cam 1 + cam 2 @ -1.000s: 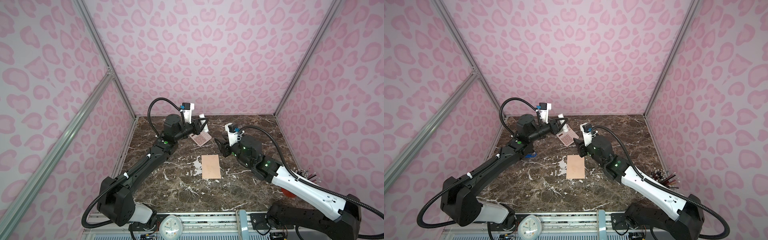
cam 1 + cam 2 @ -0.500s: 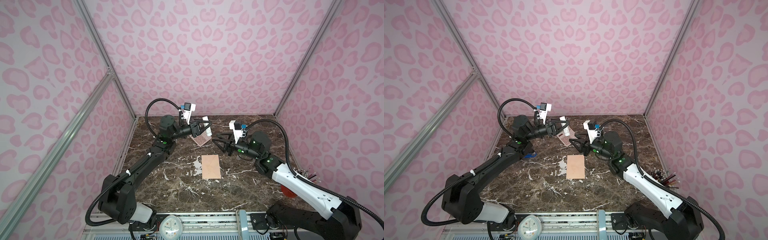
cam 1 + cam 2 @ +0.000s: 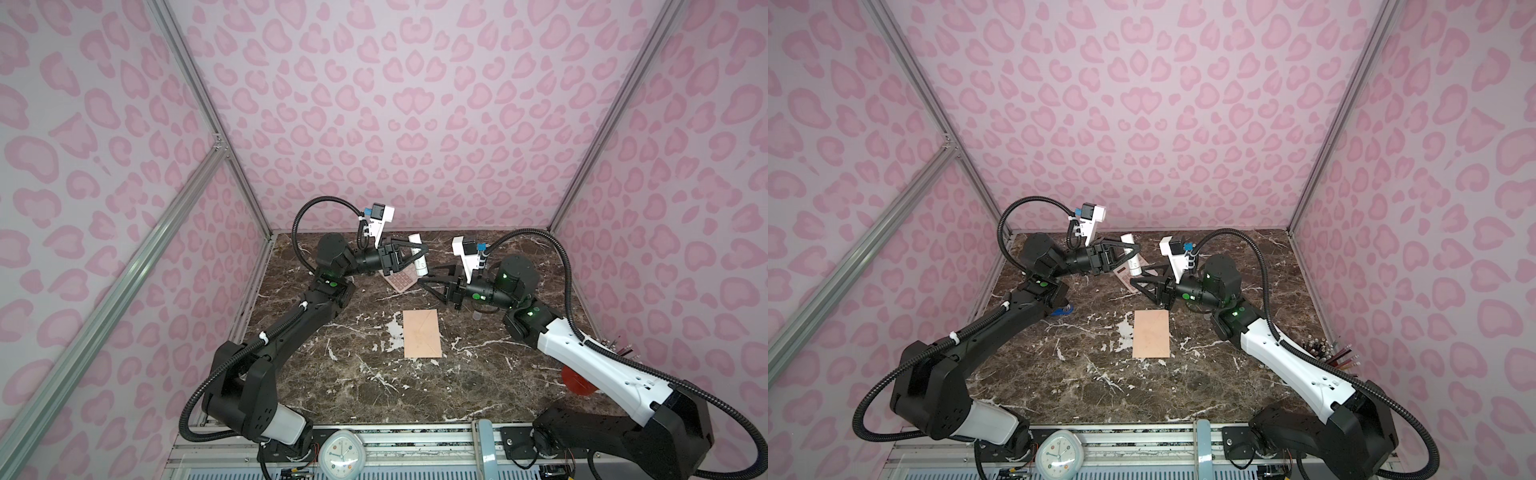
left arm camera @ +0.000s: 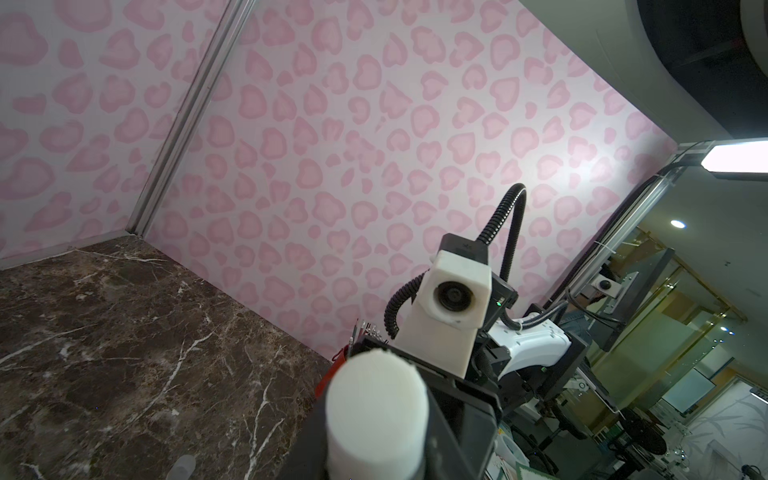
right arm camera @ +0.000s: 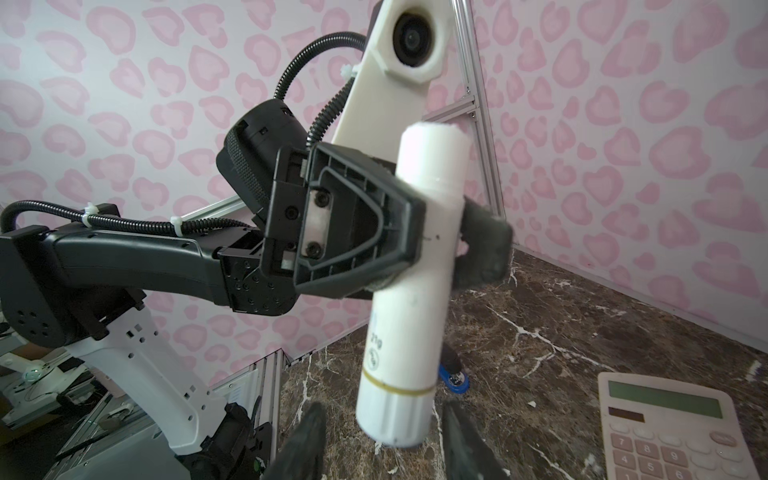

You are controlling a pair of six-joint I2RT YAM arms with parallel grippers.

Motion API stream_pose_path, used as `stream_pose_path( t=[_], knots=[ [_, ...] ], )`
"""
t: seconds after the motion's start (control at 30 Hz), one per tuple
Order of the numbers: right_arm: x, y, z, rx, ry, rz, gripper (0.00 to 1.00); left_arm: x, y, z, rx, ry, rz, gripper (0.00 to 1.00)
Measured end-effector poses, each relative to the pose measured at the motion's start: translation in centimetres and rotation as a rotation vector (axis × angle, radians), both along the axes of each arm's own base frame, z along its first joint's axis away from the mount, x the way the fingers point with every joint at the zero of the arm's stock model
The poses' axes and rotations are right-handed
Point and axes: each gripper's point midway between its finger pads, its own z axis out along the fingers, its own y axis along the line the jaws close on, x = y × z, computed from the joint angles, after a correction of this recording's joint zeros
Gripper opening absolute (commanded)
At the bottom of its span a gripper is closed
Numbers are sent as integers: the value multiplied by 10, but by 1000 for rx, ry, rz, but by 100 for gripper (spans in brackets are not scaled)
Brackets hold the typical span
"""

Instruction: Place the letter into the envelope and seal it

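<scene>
The envelope [image 3: 422, 338] [image 3: 1151, 333] lies flat and closed on the marble table, seam side up. The letter is out of view. My left gripper [image 3: 419, 251] [image 3: 1131, 251] hangs above the back of the table, shut on a white glue stick [image 3: 417, 254] [image 5: 415, 270] held crosswise at its middle. My right gripper [image 3: 424, 282] [image 3: 1136, 284] [image 5: 380, 419] faces it from the right, open. Its dark fingers [image 5: 307, 424] flank the stick's lower end with a gap on each side. In the left wrist view the stick's end [image 4: 376, 415] hides the jaws.
A pink calculator [image 3: 401, 280] [image 5: 673, 428] lies at the back under the grippers. A blue object [image 3: 1064, 311] sits near the left arm. A red holder [image 3: 577, 380] with pencils [image 3: 1325, 353] stands at the right edge. A clock [image 3: 341, 455] sits on the front rail.
My right gripper has risen a little, turned level and closed in on the stick's lower end. The left arm has stretched forward, carrying the stick toward the middle.
</scene>
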Motion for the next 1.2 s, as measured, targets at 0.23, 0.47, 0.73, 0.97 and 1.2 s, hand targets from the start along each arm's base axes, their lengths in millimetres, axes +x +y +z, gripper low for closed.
stream_pose_path(
  t=[0.23, 0.47, 0.73, 0.97, 1.2],
  knots=[
    [-1, 2, 2, 7, 10, 15, 41, -5, -2, 1, -4, 3, -24, 4],
    [-2, 2, 6, 14, 5, 22, 35, -7, -4, -1, 0, 6, -36, 4],
    [0, 2, 5, 7, 22, 19, 23, -7, -4, -1, 1, -5, -37, 4],
    [4, 1, 1, -8, 32, -6, 10, -5, -5, -3, 10, -23, -14, 4],
    [16, 0, 0, -66, -8, -140, 6, 7, -6, -5, 87, -73, 160, 4]
  ],
)
